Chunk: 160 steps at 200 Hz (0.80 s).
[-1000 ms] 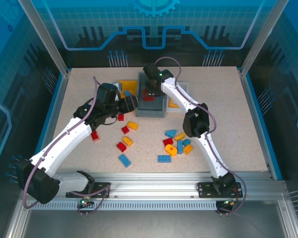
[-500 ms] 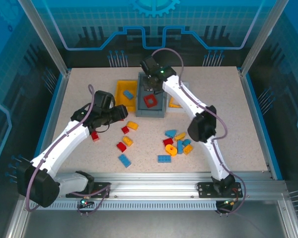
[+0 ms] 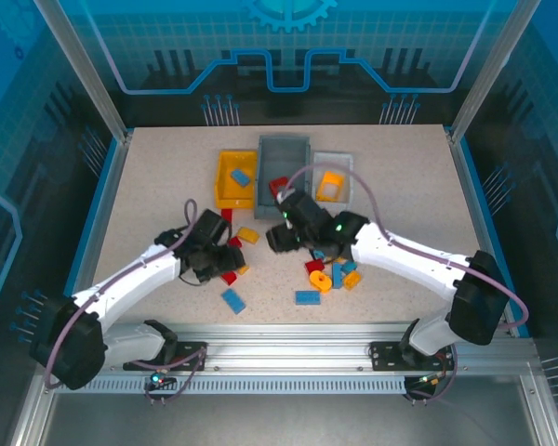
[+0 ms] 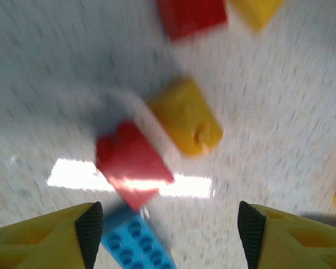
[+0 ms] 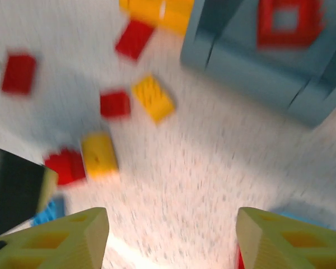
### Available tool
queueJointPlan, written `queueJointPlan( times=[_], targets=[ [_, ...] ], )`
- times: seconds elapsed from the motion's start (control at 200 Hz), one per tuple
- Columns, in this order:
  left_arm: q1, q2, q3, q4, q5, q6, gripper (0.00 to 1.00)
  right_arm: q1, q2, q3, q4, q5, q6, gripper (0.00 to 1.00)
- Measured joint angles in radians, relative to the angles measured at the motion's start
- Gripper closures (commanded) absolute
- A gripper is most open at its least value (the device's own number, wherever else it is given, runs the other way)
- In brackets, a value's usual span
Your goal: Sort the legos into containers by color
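Observation:
Three containers stand at the back: a yellow bin point(image 3: 221, 190) with a blue lego point(image 3: 240, 177) in it, a grey bin point(image 3: 286, 151) holding a red square-frame lego point(image 5: 288, 22), and a white bin point(image 3: 332, 161) with an orange piece point(image 3: 330, 183). My left gripper point(image 4: 168, 230) is open, low over a red brick point(image 4: 131, 165), a yellow brick point(image 4: 185, 123) and a blue brick point(image 4: 137, 246) that lies by its left finger. My right gripper point(image 5: 171, 235) is open over bare table in front of the grey bin point(image 5: 257, 61), with nothing between its fingers.
Loose legos lie mid-table: several red ones point(image 3: 226, 216), two yellow ones point(image 3: 248, 235), two blue ones point(image 3: 232, 300) point(image 3: 307, 297), and a mixed cluster point(image 3: 333, 274) under the right arm. The two grippers point(image 3: 229, 268) point(image 3: 275, 240) are close together.
The right gripper opened, left the red frame in the grey bin and swung back toward mid-table. The left gripper drew back from the yellow bin to the loose bricks.

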Motion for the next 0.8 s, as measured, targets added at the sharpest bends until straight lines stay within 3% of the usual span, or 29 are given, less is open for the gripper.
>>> queueJointPlan(
  times=[0.13, 0.25, 0.39, 0.45, 0.645, 0.8],
  targets=[
    [-0.097, -0.023, -0.109, 0.009, 0.01, -0.142, 0.3, 0.095, -0.028, -0.149, 0.038, -0.039, 0.008, 0.31],
    [-0.109, -0.014, -0.171, 0.032, 0.016, -0.23, 0.3, 0.153, -0.074, -0.187, 0.064, -0.05, 0.021, 0.31],
    [-0.118, 0.038, -0.171, 0.08, 0.022, -0.278, 0.37, 0.158, -0.122, -0.196, 0.092, -0.035, 0.043, 0.32],
    [-0.122, 0.062, -0.171, 0.099, 0.022, -0.288, 0.42, 0.158, -0.141, -0.202, 0.096, -0.024, 0.047, 0.32],
    [-0.122, 0.065, -0.166, 0.082, 0.01, -0.312, 0.82, 0.158, -0.205, -0.229, 0.098, 0.021, 0.067, 0.35],
    [-0.123, -0.003, -0.121, 0.037, -0.016, -0.297, 0.86, 0.143, -0.321, -0.296, 0.118, 0.052, 0.098, 0.35]
  ],
)
